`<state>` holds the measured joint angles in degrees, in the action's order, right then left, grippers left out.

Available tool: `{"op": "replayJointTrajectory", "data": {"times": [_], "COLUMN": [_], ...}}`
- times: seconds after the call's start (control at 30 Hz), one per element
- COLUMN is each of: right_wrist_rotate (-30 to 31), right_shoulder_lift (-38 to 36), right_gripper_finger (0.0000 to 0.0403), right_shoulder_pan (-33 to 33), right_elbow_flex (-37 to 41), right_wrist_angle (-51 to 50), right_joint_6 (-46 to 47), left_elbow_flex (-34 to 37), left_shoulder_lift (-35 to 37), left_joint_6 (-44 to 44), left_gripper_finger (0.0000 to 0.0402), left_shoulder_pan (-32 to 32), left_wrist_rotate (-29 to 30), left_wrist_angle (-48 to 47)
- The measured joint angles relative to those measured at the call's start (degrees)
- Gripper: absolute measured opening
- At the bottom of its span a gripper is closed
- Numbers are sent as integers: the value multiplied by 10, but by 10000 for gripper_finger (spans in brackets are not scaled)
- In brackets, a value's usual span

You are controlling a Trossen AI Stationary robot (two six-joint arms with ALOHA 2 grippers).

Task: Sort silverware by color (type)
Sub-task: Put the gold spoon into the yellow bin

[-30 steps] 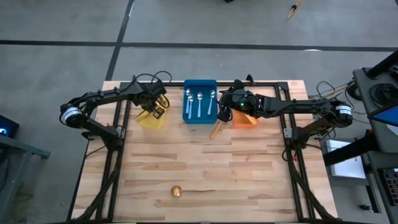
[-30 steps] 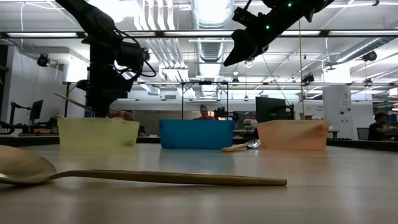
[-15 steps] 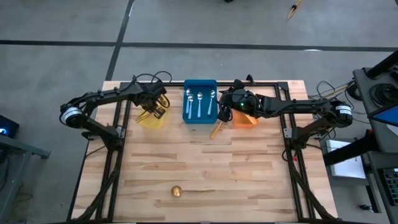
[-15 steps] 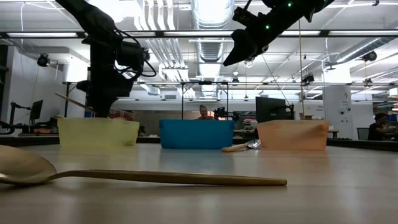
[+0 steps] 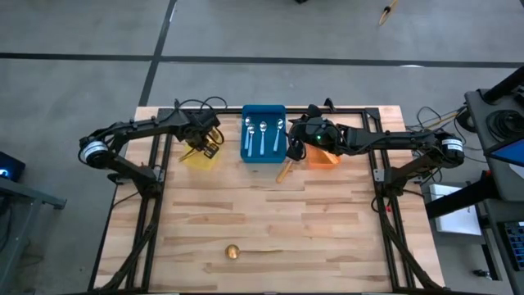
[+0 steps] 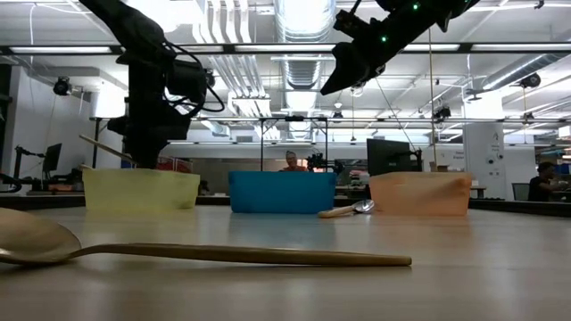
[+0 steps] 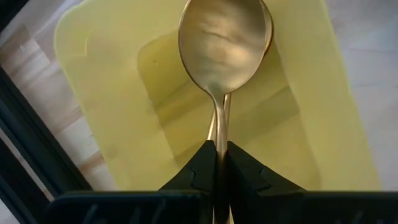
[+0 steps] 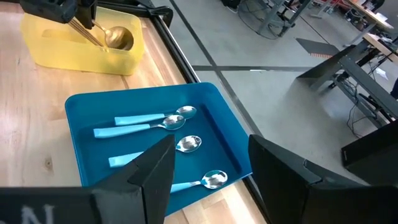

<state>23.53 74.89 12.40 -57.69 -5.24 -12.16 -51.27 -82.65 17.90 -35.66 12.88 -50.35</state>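
Note:
My left gripper [image 5: 201, 145] is over the yellow bin [image 5: 196, 156], shut on a gold spoon [image 7: 225, 43] whose bowl is down inside the bin. A second gold spoon [image 5: 246, 251] lies flat on the table near the near edge. Several blue-handled spoons [image 8: 152, 124] lie in the blue bin [image 5: 263, 124]. A wooden-handled spoon [image 5: 284, 170] lies on the table beside the orange bin [image 5: 322, 158]. My right gripper [image 8: 211, 180] is open and hovers high between the blue and orange bins, touching nothing. My left gripper pinches the gold spoon's thin handle [image 7: 219, 138] between its two fingers, a short way behind the bowl. The fingers point across the handle and slant down into the yellow bin. The bowl [image 8: 118, 37] points down into the bin; whether it touches the floor I cannot tell.
The three bins stand in a row along the far edge, yellow, blue, orange from left to right. The wooden table [image 5: 270, 213] stretches toward the near edge, with only the gold spoon on it there. Black frame rails [image 5: 155, 188] run along both sides.

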Motion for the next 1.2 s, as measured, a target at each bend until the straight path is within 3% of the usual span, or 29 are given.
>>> {"op": "replayJointTrajectory", "data": {"times": [0.3, 0.5, 0.7, 1.2], "right_wrist_rotate": [5, 84, 16, 15], "right_shoulder_lift": [0, -7, -2, -2], "right_gripper_finger": [194, 194, 194, 194], "right_shoulder_pan": [0, 3, 10, 10], "right_elbow_flex": [0, 0, 0, 0], "right_wrist_angle": [-4, -22, -14, -13], "right_joint_6": [-12, -14, -14, -14], "left_elbow_flex": [16, 25, 41, 49], "left_shoulder_lift": [0, 0, 0, 0], "left_joint_6": [8, 9, 9, -3], "left_gripper_finger": [7, 7, 7, 7], "left_shoulder_pan": [5, 9, 13, 12], "left_wrist_rotate": [0, 0, 0, 0], "left_wrist_angle": [16, 20, 39, 92]}}
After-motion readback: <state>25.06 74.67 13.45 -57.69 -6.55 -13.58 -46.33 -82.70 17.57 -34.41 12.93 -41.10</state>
